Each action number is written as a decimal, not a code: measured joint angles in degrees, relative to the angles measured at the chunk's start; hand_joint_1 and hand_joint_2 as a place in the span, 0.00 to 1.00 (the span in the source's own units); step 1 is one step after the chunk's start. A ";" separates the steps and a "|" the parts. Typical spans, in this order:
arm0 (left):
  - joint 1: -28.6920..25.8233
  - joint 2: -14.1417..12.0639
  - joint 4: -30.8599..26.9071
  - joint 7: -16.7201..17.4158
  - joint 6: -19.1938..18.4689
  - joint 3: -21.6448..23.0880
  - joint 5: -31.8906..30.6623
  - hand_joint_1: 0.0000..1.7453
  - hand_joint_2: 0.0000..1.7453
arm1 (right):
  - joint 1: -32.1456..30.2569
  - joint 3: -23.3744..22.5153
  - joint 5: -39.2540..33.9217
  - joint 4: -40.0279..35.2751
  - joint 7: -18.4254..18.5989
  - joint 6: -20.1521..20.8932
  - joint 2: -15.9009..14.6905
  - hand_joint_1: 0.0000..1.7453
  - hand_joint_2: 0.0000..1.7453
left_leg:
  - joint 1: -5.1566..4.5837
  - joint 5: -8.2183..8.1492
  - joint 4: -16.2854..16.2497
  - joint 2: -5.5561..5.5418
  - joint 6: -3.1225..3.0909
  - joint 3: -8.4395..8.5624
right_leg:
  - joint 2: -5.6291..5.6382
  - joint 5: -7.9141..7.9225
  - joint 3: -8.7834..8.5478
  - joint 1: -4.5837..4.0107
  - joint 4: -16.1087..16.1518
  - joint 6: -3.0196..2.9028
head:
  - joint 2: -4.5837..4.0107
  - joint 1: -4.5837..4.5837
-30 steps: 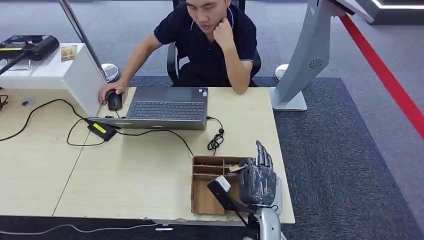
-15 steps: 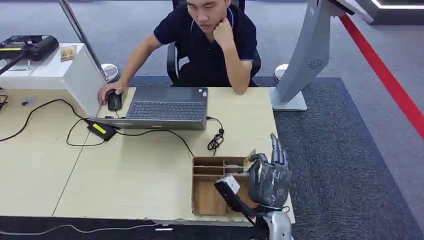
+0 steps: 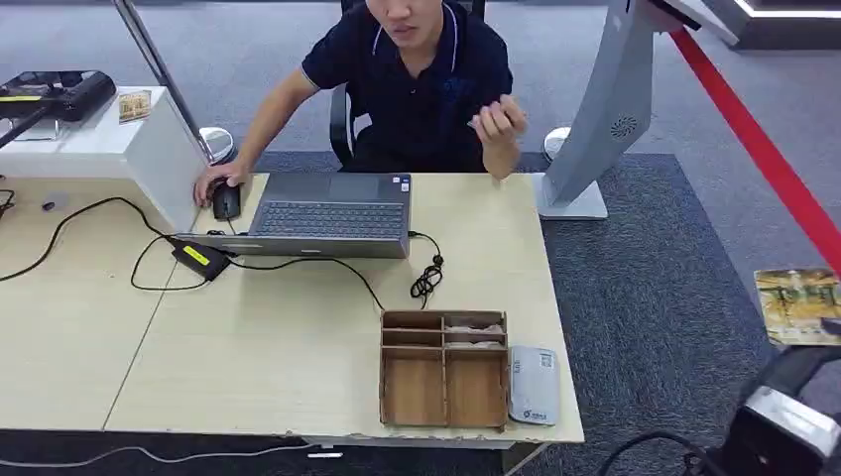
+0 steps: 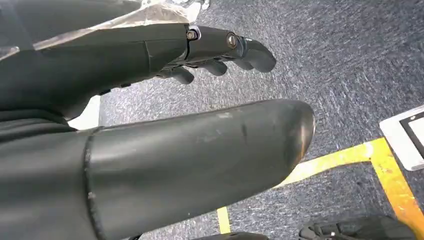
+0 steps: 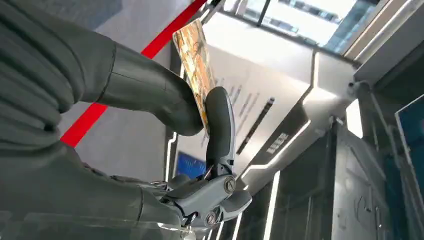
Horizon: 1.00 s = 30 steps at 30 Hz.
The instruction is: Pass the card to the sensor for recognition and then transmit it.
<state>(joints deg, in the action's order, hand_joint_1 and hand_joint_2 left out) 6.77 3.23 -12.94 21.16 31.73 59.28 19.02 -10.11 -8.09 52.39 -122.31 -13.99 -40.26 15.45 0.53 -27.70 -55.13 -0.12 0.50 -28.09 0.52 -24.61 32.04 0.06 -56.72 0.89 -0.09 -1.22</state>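
The card [image 3: 798, 302], printed in yellow and brown, hangs at the far right over the carpet, well off the table. In the right wrist view my right hand [image 5: 150, 115] pinches the card [image 5: 192, 65] between thumb and a finger. My right arm [image 3: 783, 416] shows at the lower right. The sensor [image 3: 534, 385], a small white reader, lies on the table's near right corner beside a cardboard organizer [image 3: 443, 369]. My left hand [image 4: 165, 125] hangs over grey carpet, fingers loosely curved and holding nothing.
A person sits behind the table [image 3: 278, 347], one hand on a mouse [image 3: 227, 200], the other raised. A laptop [image 3: 332, 213], power adapter [image 3: 201, 257] and cables lie at the back. A grey kiosk stand [image 3: 605, 119] rises past the table's far right corner.
My right hand rose from the organizer with the card and swung far right, off the table. The person's hand left their chin and is now raised in the air.
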 joint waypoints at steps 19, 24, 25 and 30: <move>0.56 0.63 0.00 -0.18 0.64 0.04 2.38 0.00 0.00 | 2.50 4.19 4.70 8.96 -2.69 0.48 1.93 1.00 1.00 | 0.03 0.05 0.02 -0.06 0.01 -0.04 | -0.07 0.00 -0.10 -0.01 -0.02 0.00 | 0.00 -0.02; 0.92 0.98 0.00 -1.05 0.97 0.48 3.19 0.00 0.00 | 4.12 9.20 4.11 15.39 -4.85 0.52 1.55 1.00 1.00 | 0.03 0.08 0.03 -0.14 0.02 -0.05 | -0.21 0.00 -0.12 -0.01 -0.02 0.00 | 0.00 -0.02; 0.92 1.09 0.00 -1.05 1.03 0.52 3.23 0.00 0.00 | 4.44 10.17 3.96 16.57 -4.87 0.52 1.47 1.00 1.00 | 0.04 0.09 0.03 -0.13 0.03 -0.05 | -0.21 0.00 -0.12 -0.02 -0.03 0.00 | 0.00 -0.04; 0.99 1.14 -0.04 -0.51 1.32 1.18 3.43 0.00 0.00 | 5.82 14.76 2.66 21.53 -5.00 0.50 0.96 1.00 1.00 | 0.04 0.09 0.03 -0.14 0.03 -0.04 | -0.21 -0.01 -0.11 -0.02 -0.03 -0.01 | 0.00 -0.04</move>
<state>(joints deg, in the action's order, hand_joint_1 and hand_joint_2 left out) 7.76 4.37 -12.98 20.65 33.05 60.46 22.45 -4.29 6.67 55.05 -100.78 -19.00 -39.76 16.41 0.57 -27.61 -55.10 -0.25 0.53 -28.13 0.31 -24.61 31.92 0.04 -56.75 0.88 -0.09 -1.27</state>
